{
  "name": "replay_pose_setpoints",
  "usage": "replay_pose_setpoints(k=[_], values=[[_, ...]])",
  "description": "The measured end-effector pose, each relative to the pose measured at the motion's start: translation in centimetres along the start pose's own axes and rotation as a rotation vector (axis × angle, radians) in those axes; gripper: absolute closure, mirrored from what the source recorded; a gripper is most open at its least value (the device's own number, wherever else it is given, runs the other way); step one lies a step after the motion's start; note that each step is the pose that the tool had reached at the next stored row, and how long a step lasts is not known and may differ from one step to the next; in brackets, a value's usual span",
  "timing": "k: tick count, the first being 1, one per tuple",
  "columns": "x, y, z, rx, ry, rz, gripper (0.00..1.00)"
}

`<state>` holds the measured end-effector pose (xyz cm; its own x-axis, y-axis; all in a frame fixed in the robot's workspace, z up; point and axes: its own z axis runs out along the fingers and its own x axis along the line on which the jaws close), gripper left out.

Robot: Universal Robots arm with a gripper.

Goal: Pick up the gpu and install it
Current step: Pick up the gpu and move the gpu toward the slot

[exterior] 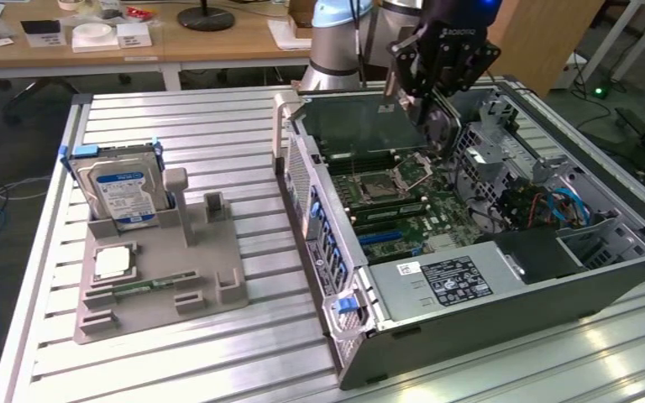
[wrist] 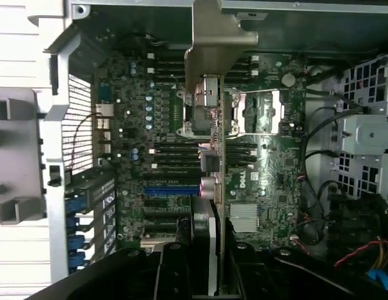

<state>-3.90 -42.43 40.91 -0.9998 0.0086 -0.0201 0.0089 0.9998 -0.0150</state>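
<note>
work surface and room. a table (exterior: pixel 188 117) of ribbed aluminium slats carries two items: towards the exterior view's left, a grey fixture (exterior: pixel 205 277) holding an upright hard drive (exterior: pixel 121 189) with a blue-white label, and towards the exterior view's right, an open computer case (exterior: pixel 502 311) lying on its side with the motherboard (exterior: pixel 412 210) exposed. behind the table stands a wooden desk (exterior: pixel 233 42) bearing white boxes and a round black stand base (exterior: pixel 206 17); loose cables lie on the floor at the exterior view's left.

task object. the gpu (exterior: pixel 356 126) is a thin, flat, dark rectangular card with a pale grey metal bracket (exterior: pixel 285 117) at the end nearest the case's rear wall. it hangs above the motherboard, at the far end of the case, clear of the fixture. in the wrist view it appears edge-on as a narrow line, the bracket (wrist: pixel 209 44) at its far end.

gripper. the gripper (exterior: pixel 418 101) is clamped on the card's upper long edge; in the wrist view its black fingers (wrist: pixel 175 269) flank the card's edge on both sides.
</note>
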Motion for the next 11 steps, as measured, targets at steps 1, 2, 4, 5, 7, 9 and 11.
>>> replay_pose_setpoints(k=[1,2,4,5,7,9,11], values=[[-0.4,0.01,0.03,0.0,0.0,0.0,0.72],[-0.8,0.03,0.05,0.0,0.0,0.0,0.72],[-1.7,0.06,0.11,0.0,0.0,0.0,0.72],[-2.0,0.06,0.14,0.0,0.0,0.001,0.72],[-2.8,0.08,0.2,-0.0001,-0.0001,0.001,0.72],[-3.6,0.09,0.26,0.0,0.0,0.001,0.72],[-4.1,0.1,0.31,0.0001,0.0,0.002,0.72]])
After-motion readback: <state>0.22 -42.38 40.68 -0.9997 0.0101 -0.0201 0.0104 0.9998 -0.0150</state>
